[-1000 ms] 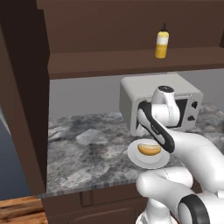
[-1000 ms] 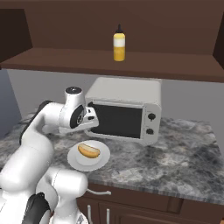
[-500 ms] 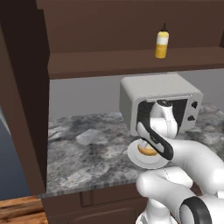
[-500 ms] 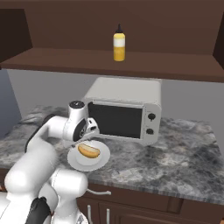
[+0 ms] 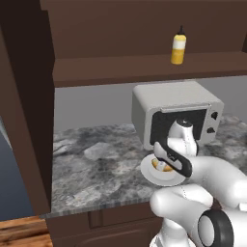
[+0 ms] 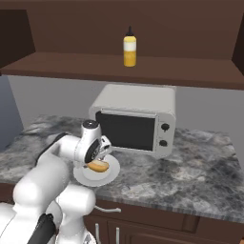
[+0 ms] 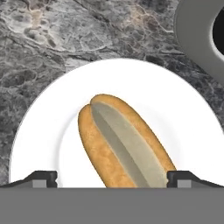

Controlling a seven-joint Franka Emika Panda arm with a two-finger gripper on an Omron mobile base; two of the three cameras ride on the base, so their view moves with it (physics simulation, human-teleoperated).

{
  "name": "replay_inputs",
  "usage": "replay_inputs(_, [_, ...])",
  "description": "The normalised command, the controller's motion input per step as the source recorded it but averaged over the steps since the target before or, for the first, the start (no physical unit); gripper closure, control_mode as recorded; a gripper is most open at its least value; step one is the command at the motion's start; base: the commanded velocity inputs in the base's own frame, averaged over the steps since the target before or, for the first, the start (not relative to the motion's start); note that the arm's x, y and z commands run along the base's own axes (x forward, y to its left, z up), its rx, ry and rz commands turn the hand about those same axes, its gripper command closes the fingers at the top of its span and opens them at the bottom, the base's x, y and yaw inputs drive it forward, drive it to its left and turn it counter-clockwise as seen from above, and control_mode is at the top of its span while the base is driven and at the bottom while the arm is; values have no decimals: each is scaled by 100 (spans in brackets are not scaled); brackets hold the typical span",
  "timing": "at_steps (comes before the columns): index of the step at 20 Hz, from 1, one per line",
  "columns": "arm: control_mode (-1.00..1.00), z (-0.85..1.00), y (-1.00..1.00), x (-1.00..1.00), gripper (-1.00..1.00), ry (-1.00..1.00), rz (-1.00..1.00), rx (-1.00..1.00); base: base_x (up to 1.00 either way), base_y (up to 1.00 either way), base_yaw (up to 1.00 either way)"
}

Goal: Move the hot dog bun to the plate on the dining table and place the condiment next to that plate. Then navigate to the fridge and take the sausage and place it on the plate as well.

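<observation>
The hot dog bun [image 7: 124,142], golden-tan with a pale split, lies on a bright white plate [image 7: 43,131] on the marbled wall counter. My gripper [image 7: 112,177] hangs open just above it, one fingertip on each side of the bun's near end, touching nothing. From the right base the bun [image 6: 98,166] shows under the hand [image 6: 97,155]; from the left base the hand [image 5: 166,161] covers most of the bun. The yellow condiment [image 5: 178,46] bottle stands upright on the dark wooden shelf above [image 6: 129,46]. The dining table, its plate, the fridge and the sausage are out of view.
A silver microwave [image 6: 136,119] stands right behind the white plate [image 6: 90,177], close to the hand. The shelf [image 5: 144,70] overhangs the counter [image 5: 91,164]. A dark wooden side panel [image 5: 24,120] bounds the left. Bare counter lies to the right [image 6: 200,171].
The hand has come down from in front of the microwave to just over the bun on the white plate. The jaws have stayed open.
</observation>
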Motion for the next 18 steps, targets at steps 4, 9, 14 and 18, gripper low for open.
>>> replay_inputs(4, [-100, -36, 0, 29, -100, 0, 0, 0, 0, 0, 0])
replay_inputs(9, [-100, -47, 0, 6, -100, 0, 0, -1, 0, 0, 0])
replay_inputs(14, [-100, -39, 0, 4, -100, 0, 0, 0, 0, 0, 0])
replay_inputs(18, [-100, -36, 0, 1, 100, 0, 0, -3, 0, 0, 0])
